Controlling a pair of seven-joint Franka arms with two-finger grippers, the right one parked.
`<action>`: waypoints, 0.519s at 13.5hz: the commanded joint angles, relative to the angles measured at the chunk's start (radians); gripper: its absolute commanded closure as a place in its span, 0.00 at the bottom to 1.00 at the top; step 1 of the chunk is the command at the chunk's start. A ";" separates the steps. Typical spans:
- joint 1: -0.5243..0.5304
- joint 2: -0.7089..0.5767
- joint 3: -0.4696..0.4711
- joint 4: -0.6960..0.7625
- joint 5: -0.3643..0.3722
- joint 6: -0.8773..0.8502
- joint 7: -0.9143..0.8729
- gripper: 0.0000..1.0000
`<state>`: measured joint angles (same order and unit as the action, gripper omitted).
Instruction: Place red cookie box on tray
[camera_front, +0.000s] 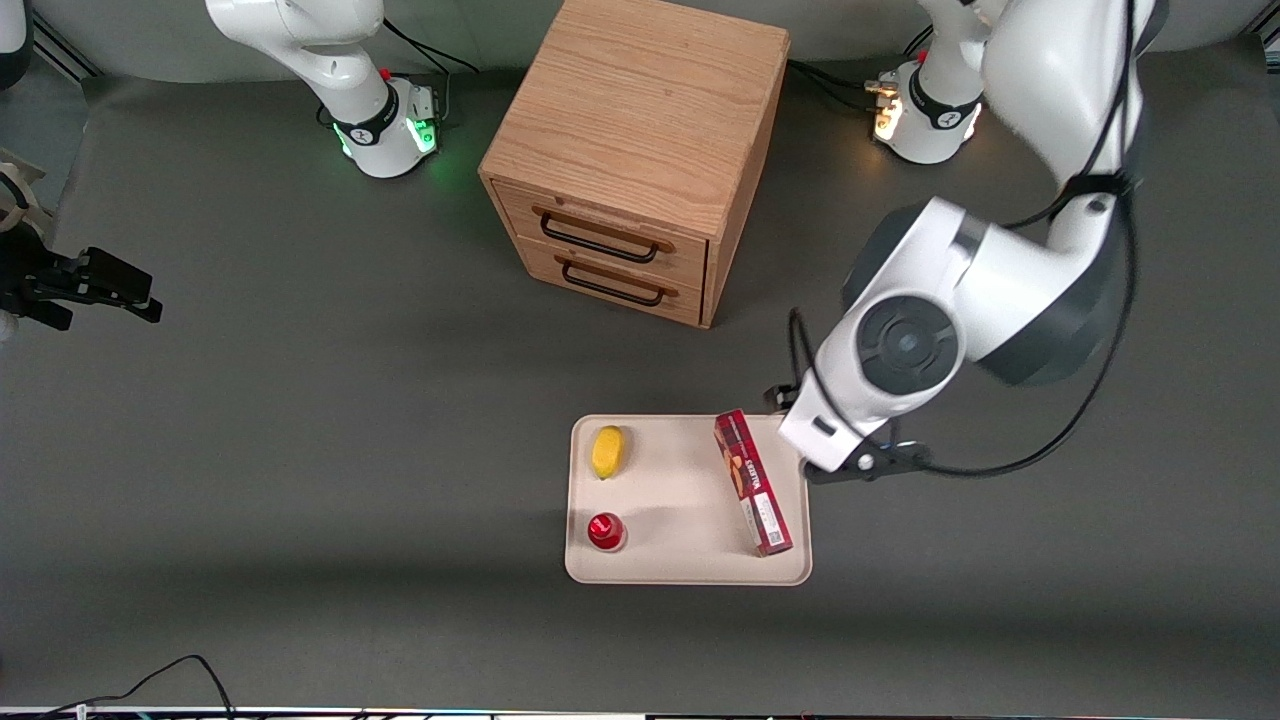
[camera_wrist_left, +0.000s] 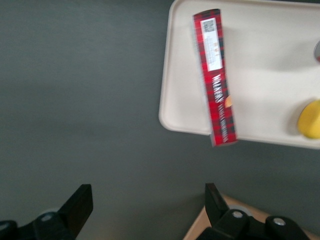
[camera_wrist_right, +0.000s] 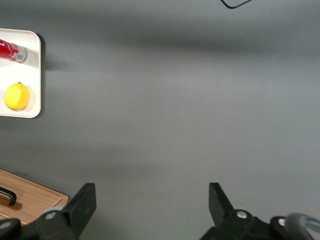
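1. the long flat dark-red plaid cookie box (camera_front: 753, 483) lies on the flat cream-beige rectangular tray (camera_front: 680, 570), along the edge nearest the working arm, standing on its narrow side and slanted a little.
2. on the tray face it sits toward three o'clock; a yellow lemon (camera_front: 607, 452) sits near ten o'clock and a small round red can (camera_front: 605, 531) near eight o'clock, both well apart from the box.
3. the left arm's black two-finger gripper (camera_wrist_left: 146, 210) hangs over bare grey table just beside the tray, fingers spread wide, holding nothing.
4. a wooden two-drawer cabinet (camera_front: 640, 150) stands at twelve o'clock from the tray, farther from the front camera.
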<state>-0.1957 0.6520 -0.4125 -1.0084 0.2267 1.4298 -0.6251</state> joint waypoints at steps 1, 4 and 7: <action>0.056 -0.129 0.043 -0.071 -0.059 -0.086 0.134 0.00; 0.055 -0.279 0.182 -0.218 -0.108 -0.081 0.358 0.00; 0.049 -0.386 0.315 -0.321 -0.141 -0.072 0.497 0.00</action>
<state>-0.1384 0.3828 -0.1763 -1.1852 0.1138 1.3290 -0.2270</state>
